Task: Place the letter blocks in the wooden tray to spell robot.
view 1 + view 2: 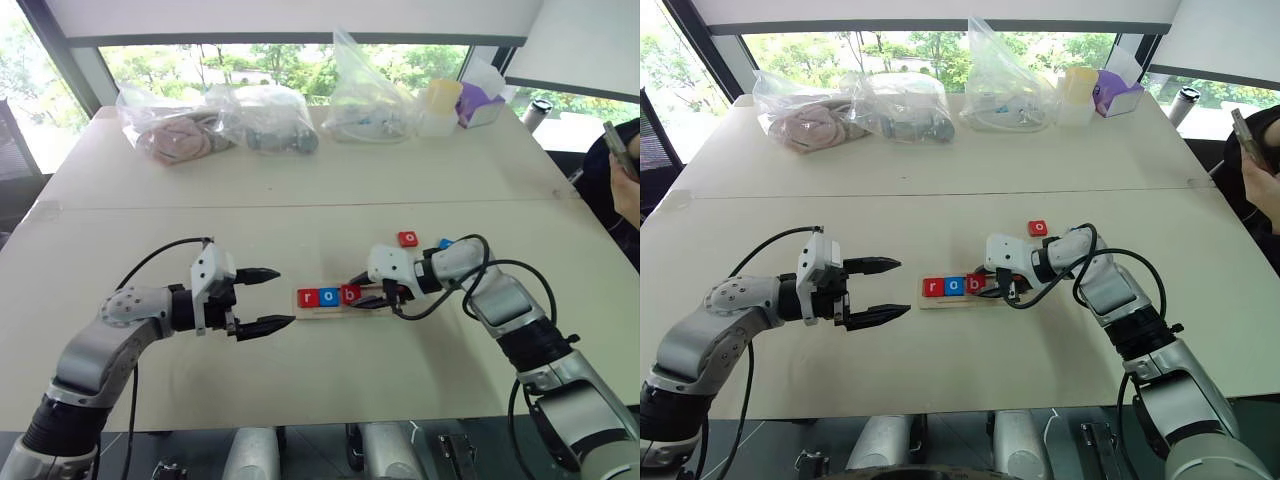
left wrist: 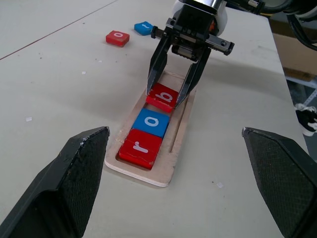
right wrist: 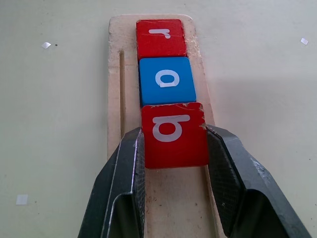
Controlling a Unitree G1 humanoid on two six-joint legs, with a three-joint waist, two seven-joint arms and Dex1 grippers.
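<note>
Pale wood, the wooden tray [image 2: 174, 148] holds a red r block [image 2: 140, 147], a blue o block [image 2: 153, 122] and a red b block [image 2: 163, 96] in a row. The right gripper [image 3: 174, 148] reaches down over the tray, its fingers flanking the b block, with a sliver of gap on one side. The left gripper [image 1: 268, 299], beside the tray's r end, points level at it with jaws wide apart and empty; a red o block [image 1: 408, 239] and another blue block [image 1: 446, 243] lie on the table beyond the tray.

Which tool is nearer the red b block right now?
Right. The right tool brackets the red b block in the wooden tray; the left tool hangs open beyond the tray's r end.
</note>
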